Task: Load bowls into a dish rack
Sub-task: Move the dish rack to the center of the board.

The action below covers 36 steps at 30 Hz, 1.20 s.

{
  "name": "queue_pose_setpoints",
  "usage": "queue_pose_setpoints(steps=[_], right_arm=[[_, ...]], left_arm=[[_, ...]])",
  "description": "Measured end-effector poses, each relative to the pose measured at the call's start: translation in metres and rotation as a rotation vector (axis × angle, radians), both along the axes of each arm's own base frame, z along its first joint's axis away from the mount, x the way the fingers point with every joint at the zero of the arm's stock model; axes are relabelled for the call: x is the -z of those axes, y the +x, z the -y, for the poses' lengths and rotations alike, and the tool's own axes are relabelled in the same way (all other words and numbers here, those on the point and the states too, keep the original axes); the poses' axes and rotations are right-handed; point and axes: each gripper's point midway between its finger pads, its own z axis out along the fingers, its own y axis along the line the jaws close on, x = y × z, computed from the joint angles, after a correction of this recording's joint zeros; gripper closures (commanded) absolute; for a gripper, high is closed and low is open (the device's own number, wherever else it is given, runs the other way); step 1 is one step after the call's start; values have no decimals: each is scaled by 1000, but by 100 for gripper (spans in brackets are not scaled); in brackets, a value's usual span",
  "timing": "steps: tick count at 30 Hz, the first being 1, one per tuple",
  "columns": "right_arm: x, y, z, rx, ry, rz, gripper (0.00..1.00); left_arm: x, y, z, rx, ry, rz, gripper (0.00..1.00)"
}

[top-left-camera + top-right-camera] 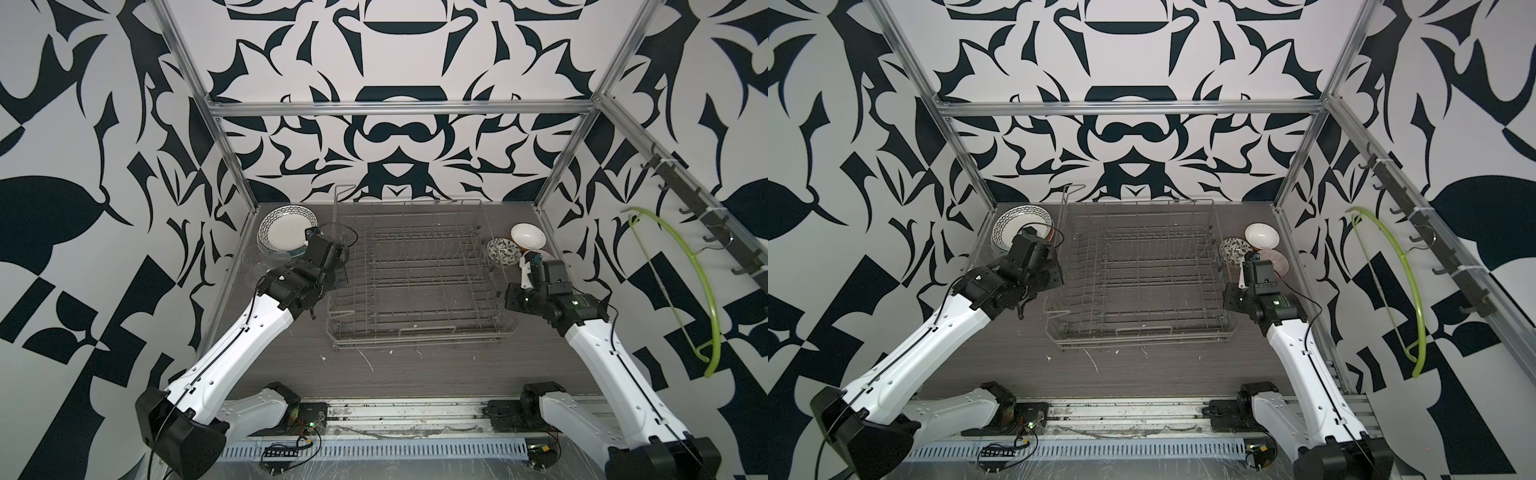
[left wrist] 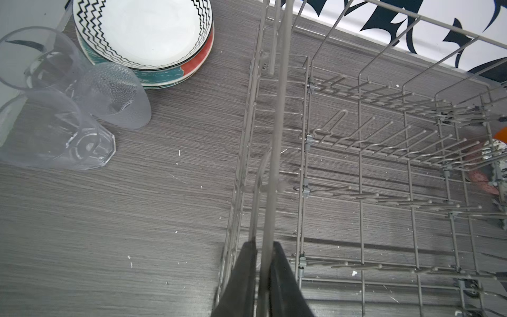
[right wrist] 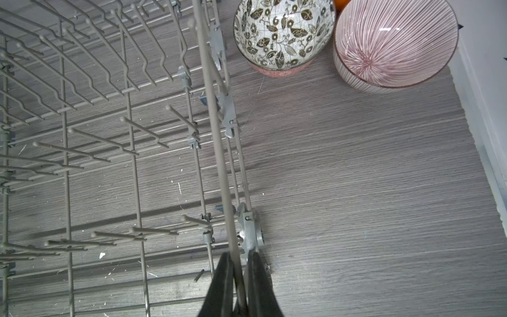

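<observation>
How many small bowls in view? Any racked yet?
3, none racked, all on the table right of the dish rack: floral bowl nearest it, striped bowl beside that, orange-and-white bowl farthest back.

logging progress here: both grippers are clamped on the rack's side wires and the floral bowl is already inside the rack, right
No. The right wrist view shows the floral bowl standing on the table outside the dish rack, beside the striped bowl. The left gripper and right gripper are indeed clamped on its side wires.
</observation>
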Motion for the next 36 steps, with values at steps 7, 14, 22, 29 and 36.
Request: queue_pose_setpoints(steps=[7,14,22,29,36], right_arm=[[0,-1,-5,-17,16,-2,100],[0,-3,-7,-11,33,-9,80],[-13,-5,-10,2,67,40,70],[-37,-5,-5,27,58,120,61],[-78,-2,0,53,57,239,51]], left_arm=[[1,-5,-7,-38,-6,-8,80],[7,-9,-10,-59,-2,-32,54],[-6,-17,-18,-71,-20,21,30],[-27,-21,-27,-64,-16,95,20],[-37,-14,-27,-31,30,147,1]])
